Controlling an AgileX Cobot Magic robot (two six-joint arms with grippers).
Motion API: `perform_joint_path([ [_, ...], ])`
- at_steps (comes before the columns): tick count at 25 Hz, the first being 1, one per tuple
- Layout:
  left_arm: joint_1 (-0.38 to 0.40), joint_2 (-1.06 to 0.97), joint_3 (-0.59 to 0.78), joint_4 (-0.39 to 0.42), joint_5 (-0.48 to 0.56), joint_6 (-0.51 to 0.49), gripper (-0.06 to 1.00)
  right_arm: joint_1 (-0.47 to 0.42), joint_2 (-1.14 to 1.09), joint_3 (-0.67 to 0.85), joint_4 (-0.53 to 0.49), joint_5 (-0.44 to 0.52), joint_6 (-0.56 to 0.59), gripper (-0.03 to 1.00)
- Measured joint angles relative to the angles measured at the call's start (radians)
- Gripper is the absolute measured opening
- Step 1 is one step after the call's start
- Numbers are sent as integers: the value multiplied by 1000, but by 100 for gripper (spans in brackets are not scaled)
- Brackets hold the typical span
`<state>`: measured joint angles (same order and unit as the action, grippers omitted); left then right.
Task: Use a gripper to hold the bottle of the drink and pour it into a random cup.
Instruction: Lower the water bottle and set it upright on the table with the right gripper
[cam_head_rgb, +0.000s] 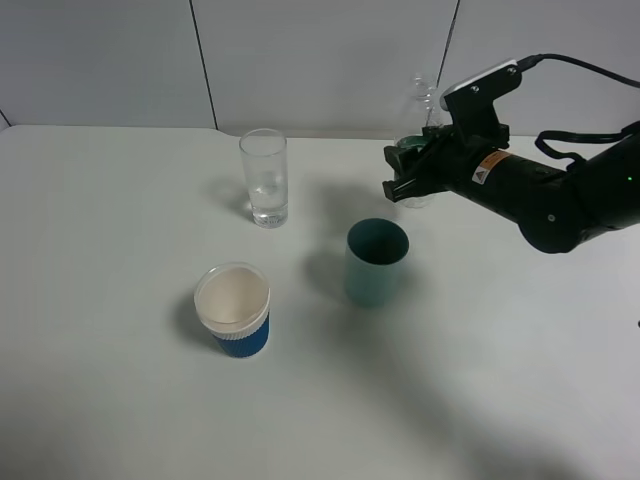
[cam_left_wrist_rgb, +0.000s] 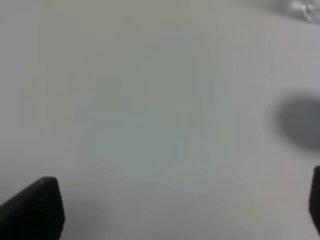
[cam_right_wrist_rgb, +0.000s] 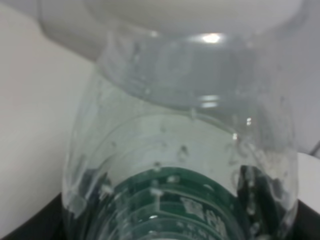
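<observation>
The bottle of the drink is clear with a green label and is held upright over the back right of the table. My right gripper is shut on its body from the right. In the right wrist view the bottle fills the frame, with dark jaws just showing at both lower corners. The cup, a tall clear glass, stands well to the left of the bottle. My left gripper hangs open over bare table, its black fingertips far apart with nothing between them.
A teal cup stands just in front of the bottle, below the right arm. A blue ribbed cup with a white rim sits nearer the front left. The white table ends at the wall behind.
</observation>
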<state>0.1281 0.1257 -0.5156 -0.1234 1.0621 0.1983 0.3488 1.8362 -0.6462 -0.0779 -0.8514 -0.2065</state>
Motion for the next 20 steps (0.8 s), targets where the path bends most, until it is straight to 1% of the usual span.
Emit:
perform_joint_path([
  [3, 0, 0, 0, 0, 0, 0, 99, -22, 3, 17, 18, -60, 0, 56],
  [7, 0, 0, 0, 0, 0, 0, 99, -27, 28, 17, 44, -77, 0, 56],
  [12, 0, 0, 0, 0, 0, 0, 99, -27, 94, 17, 180, -110, 0, 56],
  [14, 0, 0, 0, 0, 0, 0, 99, -27, 124, 16, 214, -134, 0, 56],
  [17, 0, 0, 0, 0, 0, 0, 99, -27, 164, 16, 218, -186, 0, 56],
  [20, 0, 0, 0, 0, 0, 0, 99, -27, 185, 16, 217, -206, 0, 56],
])
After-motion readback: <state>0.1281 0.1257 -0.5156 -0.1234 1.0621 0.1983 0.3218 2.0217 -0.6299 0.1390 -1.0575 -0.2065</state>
